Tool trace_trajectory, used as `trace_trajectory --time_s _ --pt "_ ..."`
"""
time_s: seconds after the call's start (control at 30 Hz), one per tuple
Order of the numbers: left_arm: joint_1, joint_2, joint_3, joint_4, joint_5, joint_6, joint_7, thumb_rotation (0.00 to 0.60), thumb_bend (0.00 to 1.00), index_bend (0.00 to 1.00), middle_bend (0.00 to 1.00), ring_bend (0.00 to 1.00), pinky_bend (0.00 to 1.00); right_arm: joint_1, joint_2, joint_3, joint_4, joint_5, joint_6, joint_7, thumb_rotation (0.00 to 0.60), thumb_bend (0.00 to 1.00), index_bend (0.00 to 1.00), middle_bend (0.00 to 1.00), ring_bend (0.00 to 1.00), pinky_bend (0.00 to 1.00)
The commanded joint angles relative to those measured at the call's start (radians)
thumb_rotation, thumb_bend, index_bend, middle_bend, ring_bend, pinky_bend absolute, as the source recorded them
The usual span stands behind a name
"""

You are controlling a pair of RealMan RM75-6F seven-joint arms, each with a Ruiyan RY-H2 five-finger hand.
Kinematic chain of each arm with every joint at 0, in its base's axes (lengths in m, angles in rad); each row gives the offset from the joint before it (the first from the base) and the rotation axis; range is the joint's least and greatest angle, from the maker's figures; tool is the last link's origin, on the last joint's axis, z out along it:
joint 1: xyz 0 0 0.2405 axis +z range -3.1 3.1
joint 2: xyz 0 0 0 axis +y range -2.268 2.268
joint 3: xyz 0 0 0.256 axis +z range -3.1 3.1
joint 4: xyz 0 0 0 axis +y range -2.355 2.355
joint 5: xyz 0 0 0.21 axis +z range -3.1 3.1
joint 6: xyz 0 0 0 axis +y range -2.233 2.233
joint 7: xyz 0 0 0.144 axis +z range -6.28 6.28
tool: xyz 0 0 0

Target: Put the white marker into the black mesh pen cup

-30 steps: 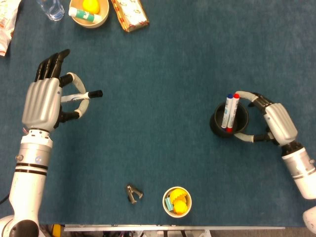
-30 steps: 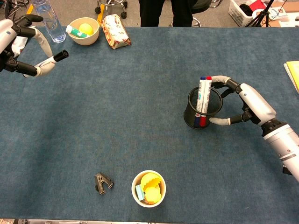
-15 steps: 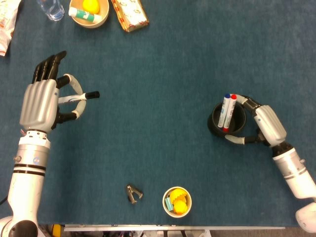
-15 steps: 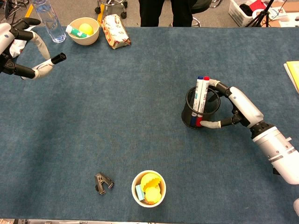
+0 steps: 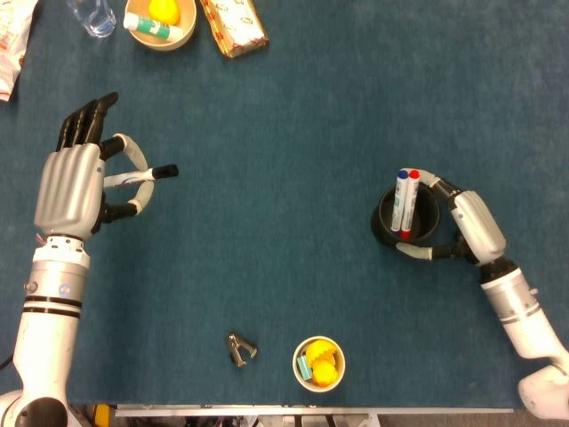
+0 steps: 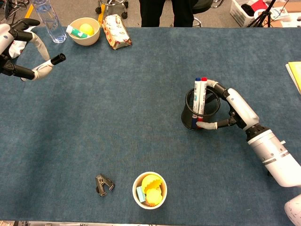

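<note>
The white marker (image 5: 140, 175) with a black cap is pinched between the thumb and a finger of my left hand (image 5: 73, 182) at the far left, above the blue cloth; in the chest view the marker (image 6: 51, 61) sticks out to the right of that hand (image 6: 15, 44). The black mesh pen cup (image 5: 383, 224) stands upright at the right, with a blue-capped and a red-capped marker (image 5: 405, 201) inside. My right hand (image 5: 472, 228) wraps around the cup (image 6: 190, 116) from its right side, fingers on both sides; the hand (image 6: 239, 107) touches the wall.
A small bowl (image 5: 319, 363) of yellow items and a staple remover (image 5: 240, 349) lie near the front edge. At the back left are a bowl (image 6: 83, 30) with a glue stick, a snack packet (image 6: 116, 30) and a water bottle (image 6: 48, 21). A yellow pad (image 6: 295, 75) lies at the right edge.
My right hand closed in around the cup and slid it a little to the left. My left hand with the marker shifted only slightly.
</note>
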Motion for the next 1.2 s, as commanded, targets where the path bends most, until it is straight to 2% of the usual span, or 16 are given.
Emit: trace_trajectory --time_s 0.03,0.13,0.47,0.83,1.03,1.2 --pt "0.000 0.001 0.000 -0.001 0.002 0.000 -0.001 0.600 0.36 0.61 0.07 0.00 0.01 -0.005 -0.017 0.007 0.020 0.007 0.016 0.018 0.600 0.00 0.27 0.41 0.35 0.39" --pt "0.001 0.001 0.001 -0.004 0.006 0.000 0.001 0.600 0.36 0.61 0.07 0.00 0.01 -0.008 -0.034 0.011 0.044 0.014 0.022 0.041 0.600 0.00 0.31 0.45 0.40 0.41" --pt "0.005 0.005 -0.001 -0.016 0.021 0.004 -0.005 0.600 0.36 0.61 0.07 0.00 0.01 -0.014 -0.057 0.005 0.088 0.016 0.039 0.066 0.600 0.00 0.36 0.51 0.46 0.43" --pt "-0.027 0.019 -0.031 -0.129 0.055 -0.038 -0.040 0.600 0.36 0.61 0.08 0.00 0.01 0.013 -0.020 0.015 0.059 0.010 0.060 0.033 0.600 0.00 0.36 0.52 0.47 0.43" --pt "-0.063 0.004 -0.053 -0.174 0.046 -0.073 -0.054 0.600 0.36 0.61 0.09 0.00 0.01 0.032 -0.011 0.011 0.034 0.000 0.057 0.015 0.600 0.00 0.36 0.52 0.47 0.43" --pt "-0.081 -0.007 -0.053 -0.206 0.028 -0.112 -0.095 0.600 0.36 0.61 0.09 0.00 0.01 0.046 -0.012 0.009 0.018 -0.006 0.055 0.007 0.600 0.00 0.36 0.52 0.47 0.43"
